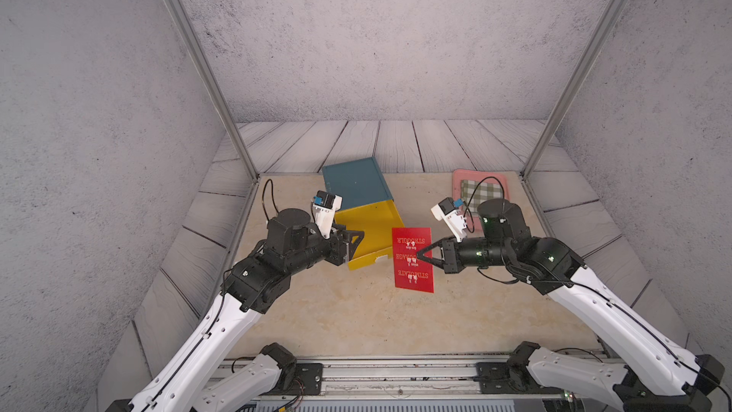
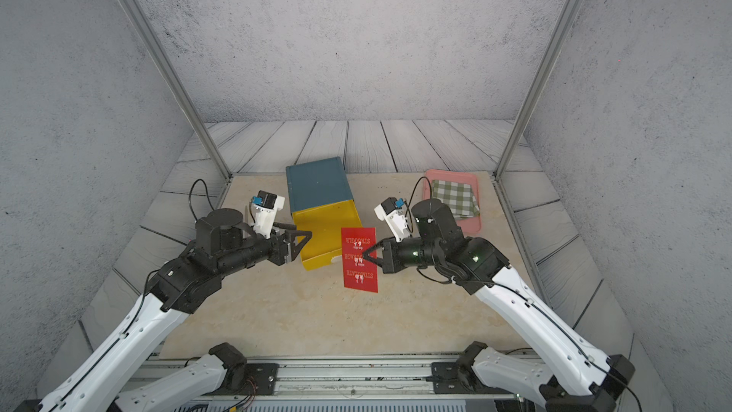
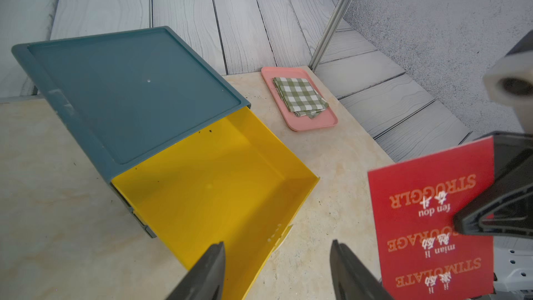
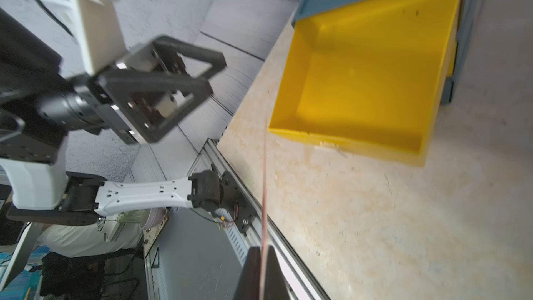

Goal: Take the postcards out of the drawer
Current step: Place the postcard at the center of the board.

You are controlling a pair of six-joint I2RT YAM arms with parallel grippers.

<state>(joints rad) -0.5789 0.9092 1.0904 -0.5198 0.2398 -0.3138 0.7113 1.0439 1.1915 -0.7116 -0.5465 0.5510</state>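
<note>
Top views. In both top views you see the flat, red, white-lettered postcards [image 1: 412, 271] [image 2: 358, 275] outside the pulled-out yellow plastic drawer [image 1: 368, 227] [image 2: 325, 223]. They are just beside its front end, on the right arm's side, above the beige marbled tabletop [image 1: 356, 323]. The red face shows three printed blocks as one sheet (you cannot tell how many cards are stacked in it, nor whether its lower edge touches the tabletop). The black right gripper [image 1: 420, 256] [image 2: 367, 255] meets the sheet at the middle of its right edge, fingers clenched on the postcards. The black left gripper [image 1: 355, 241] [image 2: 304, 240] hangs at the drawer's other side, near its front wall. The drawer projects from a blue-green box-shaped plastic cabinet [image 1: 356, 182] [image 2: 317, 184]. Well apart, at the far right of the tabletop, a folded green-and-white checked cloth [image 1: 481, 192] [image 2: 455, 198] lies on a pink rectangular tray [image 1: 457, 174] [image 2: 473, 227].

Left wrist view. The left gripper [image 3: 278, 243] is released. Its two dark fingers [image 3: 210, 269] stand apart with only the drawer's [image 3: 216, 186] front rim and the tabletop between them. The postcards [image 3: 427, 226] face you, lettering upside down, with the right gripper [image 3: 490, 220] over their edge.

Right wrist view. The postcards [image 4: 264, 197] appear edge-on as a thin red line running up from between the right gripper's pressed-together fingers [image 4: 251, 272]. Across the table, the left gripper's [image 4: 178, 82] jaws stand spread, holding nothing. The drawer's [image 4: 369, 67] yellow floor shows from wall to wall.
</note>
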